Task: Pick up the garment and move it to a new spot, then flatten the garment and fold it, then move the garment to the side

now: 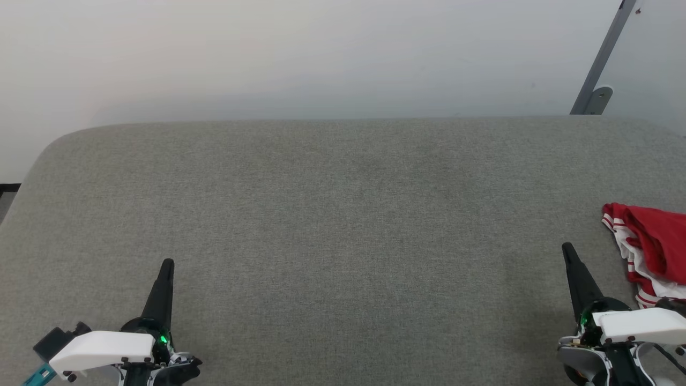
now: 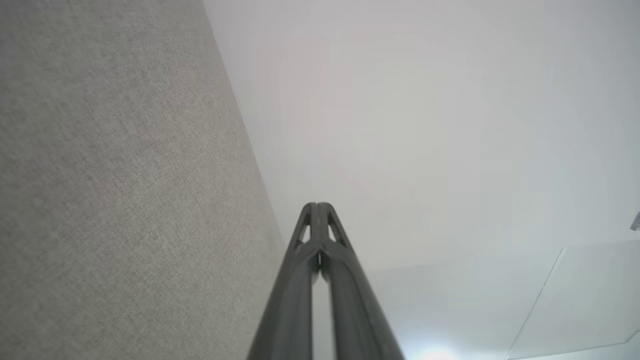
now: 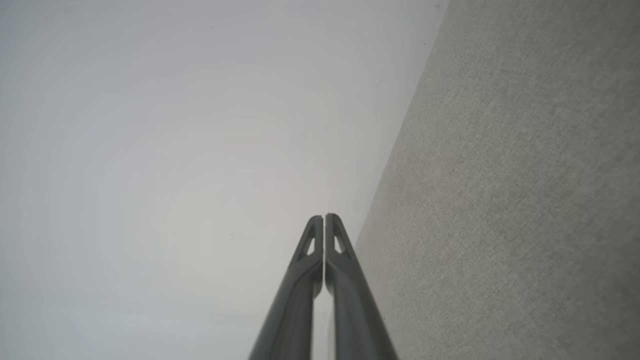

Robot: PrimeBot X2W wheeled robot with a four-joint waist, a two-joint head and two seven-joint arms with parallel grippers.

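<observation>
Right gripper (image 1: 566, 249), closed, sits beside the folded red-and-white garment (image 1: 656, 241).

A wide surface covered in grey woven cloth (image 1: 332, 225) stretches out in front of me, its 2 far corners rounded. Behind it stands a plain pale wall (image 1: 300, 53). At the far right a grey metal bar (image 1: 603, 56) runs slanting up that wall, and its lower end meets a rounded plate (image 1: 599, 99) just behind the cloth's back edge. A small dark strip (image 1: 8, 187) sits at the left edge, beside the rounded corner. In the left wrist view, thin seam lines (image 2: 545, 290) cross pale panels.
</observation>
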